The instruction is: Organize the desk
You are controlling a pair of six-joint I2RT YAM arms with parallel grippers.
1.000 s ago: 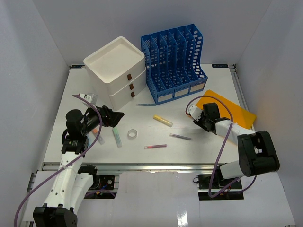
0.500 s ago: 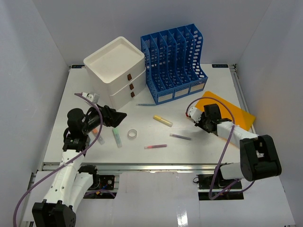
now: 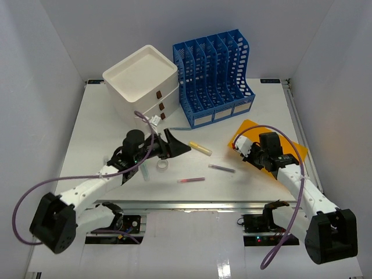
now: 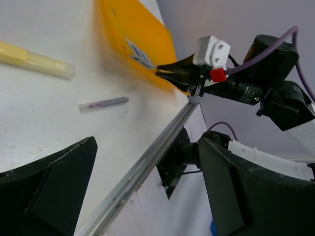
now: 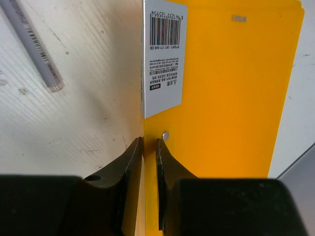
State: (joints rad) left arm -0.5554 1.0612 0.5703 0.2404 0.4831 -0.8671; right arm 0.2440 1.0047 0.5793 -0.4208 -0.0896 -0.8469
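The desk (image 3: 87, 133) is a white tabletop with a metal rail along its front. An orange folder (image 3: 285, 148) lies at its right side. My right gripper (image 3: 237, 143) is shut on the folder's left edge; in the right wrist view its jaws (image 5: 150, 147) pinch that edge of the folder (image 5: 226, 88) just below the barcode label (image 5: 165, 54). My left gripper (image 3: 179, 143) is open and empty, hovering at mid-desk and pointing right. A yellow highlighter (image 3: 200, 148), a grey-purple pen (image 3: 221, 168) and a red pen (image 3: 191, 180) lie loose between the arms.
A white drawer box (image 3: 142, 78) and a blue file rack (image 3: 215, 72) stand at the back. A small tape roll (image 3: 163, 165) and a clear pen (image 3: 144, 172) lie under the left arm. The left wrist view shows the highlighter (image 4: 34, 60), the pen (image 4: 103, 103) and the folder (image 4: 138, 44).
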